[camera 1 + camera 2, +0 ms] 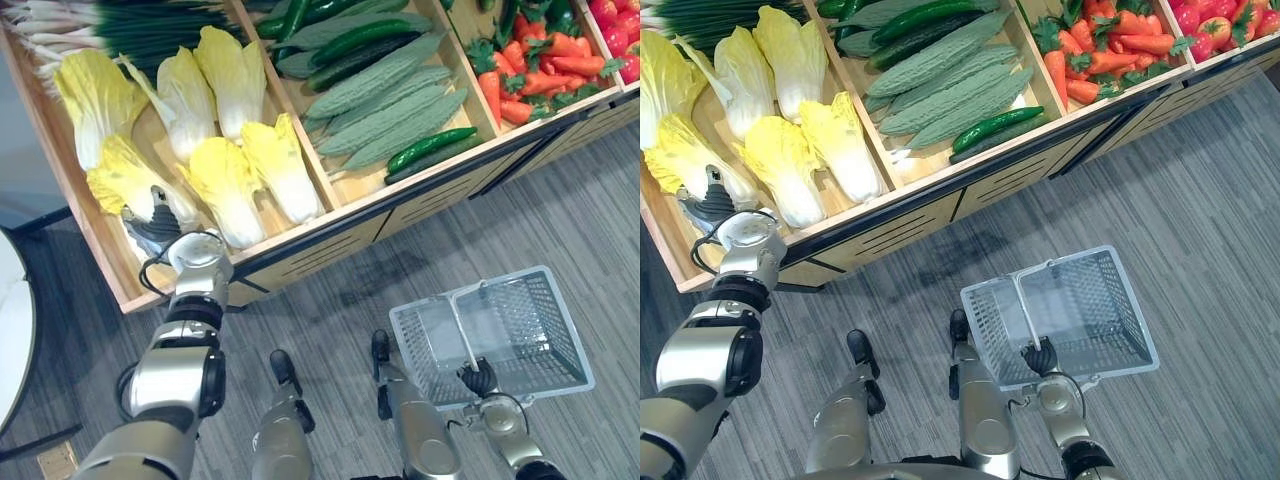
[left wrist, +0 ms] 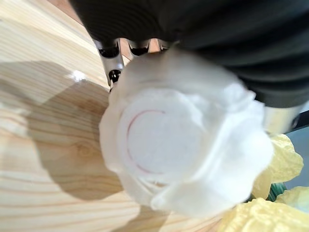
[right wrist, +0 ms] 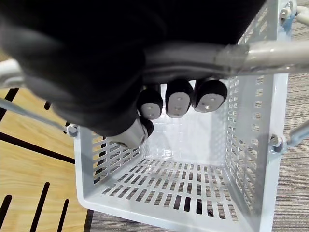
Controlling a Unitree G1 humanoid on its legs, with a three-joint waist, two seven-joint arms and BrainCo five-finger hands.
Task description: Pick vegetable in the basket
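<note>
My left hand [image 1: 152, 228] reaches into the left bin of the wooden stand [image 1: 330, 215] among several yellow napa cabbages. Its fingers [image 2: 112, 54] curl round the stem end of one cabbage [image 1: 125, 175], whose white cut base [image 2: 183, 154] sits right against the palm in the left wrist view. The cabbage lies on the bin's wooden floor. Low on the right, my right hand [image 1: 478, 378] is shut on the grey handle [image 3: 251, 50] of an empty light-grey plastic basket [image 1: 580, 350], which hangs above the floor in front of the stand.
Green onions lie behind the cabbages, and the neighbouring bins hold bitter gourds and cucumbers [image 1: 385, 95], carrots [image 1: 530, 70] and red fruit [image 1: 615, 30]. A round white table edge [image 1: 15, 330] is at far left. Grey floor lies between stand and basket.
</note>
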